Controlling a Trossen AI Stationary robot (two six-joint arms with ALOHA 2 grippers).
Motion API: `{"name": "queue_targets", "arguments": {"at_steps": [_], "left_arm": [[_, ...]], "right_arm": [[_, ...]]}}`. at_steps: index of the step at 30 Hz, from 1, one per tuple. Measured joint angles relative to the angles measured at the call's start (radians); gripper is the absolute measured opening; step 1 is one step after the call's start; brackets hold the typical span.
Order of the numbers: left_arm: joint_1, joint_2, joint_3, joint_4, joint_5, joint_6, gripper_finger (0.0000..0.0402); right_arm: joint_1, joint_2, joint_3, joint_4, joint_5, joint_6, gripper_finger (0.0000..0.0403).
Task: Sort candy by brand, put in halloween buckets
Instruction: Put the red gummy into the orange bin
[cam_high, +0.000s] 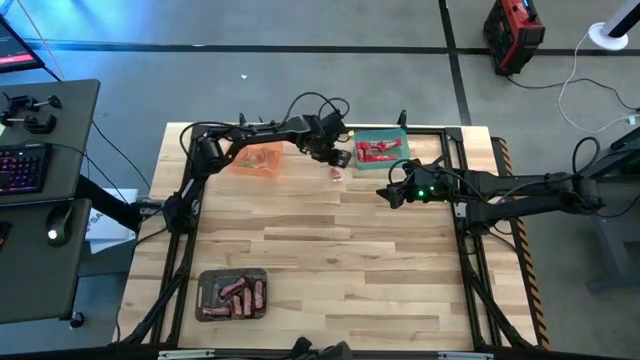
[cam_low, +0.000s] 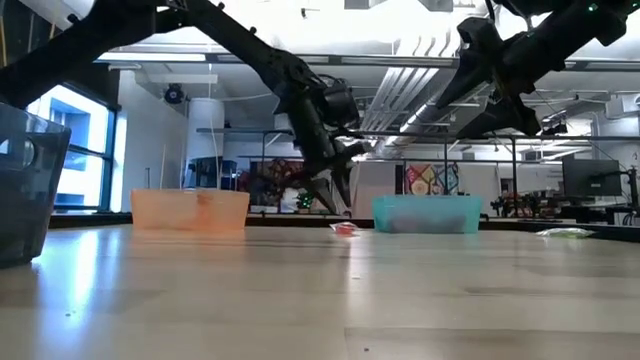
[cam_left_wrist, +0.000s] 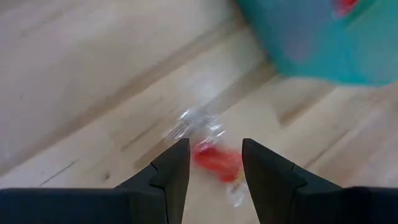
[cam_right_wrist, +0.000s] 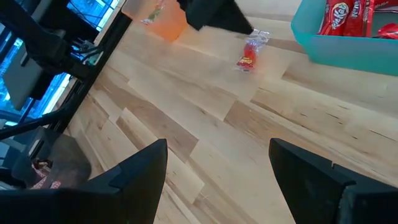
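Note:
A red candy in a clear wrapper (cam_high: 335, 173) lies on the wooden table between the orange bucket (cam_high: 258, 160) and the green bucket (cam_high: 380, 150). My left gripper (cam_left_wrist: 216, 146) hangs open just above it, pointing steeply down, with the candy (cam_left_wrist: 214, 160) showing in the gap between its fingers. In the low view the fingertips (cam_low: 340, 208) stand a little above the candy (cam_low: 345, 229). The green bucket holds red candy (cam_right_wrist: 342, 15). My right gripper (cam_high: 385, 193) waits open above the table, to the right of the loose candy.
The dark grey bucket (cam_high: 232, 293), holding dark red bars, stands near the front left of the table. The orange bucket (cam_low: 190, 211) holds a few sweets. Bare wood lies across the table's middle and right. A desk with a keyboard (cam_high: 25, 165) stands beyond the left edge.

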Motion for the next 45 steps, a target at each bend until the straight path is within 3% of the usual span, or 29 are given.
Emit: {"name": "queue_targets", "arguments": {"at_steps": [8,15,17,20,22,28,37,45], "left_arm": [[0.002,0.004,-0.002,0.012,-0.023,-0.012,0.0135],[-0.034,-0.024,-0.003,0.051,-0.006,0.117,0.0135],[-0.069,-0.054,-0.002,0.068,-0.062,0.16,0.0135],[-0.142,-0.085,-0.011,0.078,-0.277,0.187,0.0135],[-0.185,-0.085,-0.034,0.077,-0.369,0.15,0.0135],[-0.247,-0.08,-0.16,0.175,-0.358,-0.029,0.0135],[-0.174,-0.08,-0.237,0.255,-0.353,-0.226,0.0135],[-0.149,-0.08,-0.289,0.354,-0.307,-0.262,0.0135]], "right_arm": [[0.001,0.0,0.0,0.0,-0.001,0.024,0.0275],[0.001,0.0,0.0,0.0,-0.001,0.017,0.0275],[0.001,0.0,0.0,-0.001,-0.002,0.017,0.0275],[0.001,0.0,0.0,-0.008,-0.009,0.017,0.0275],[0.001,0.0,0.0,-0.01,-0.017,0.018,0.0275],[0.001,0.0,0.0,-0.03,-0.018,0.036,0.0275],[0.001,0.0,0.0,-0.041,-0.026,0.069,0.0275],[0.001,0.0,0.0,-0.042,-0.026,0.062,0.0275]]}}
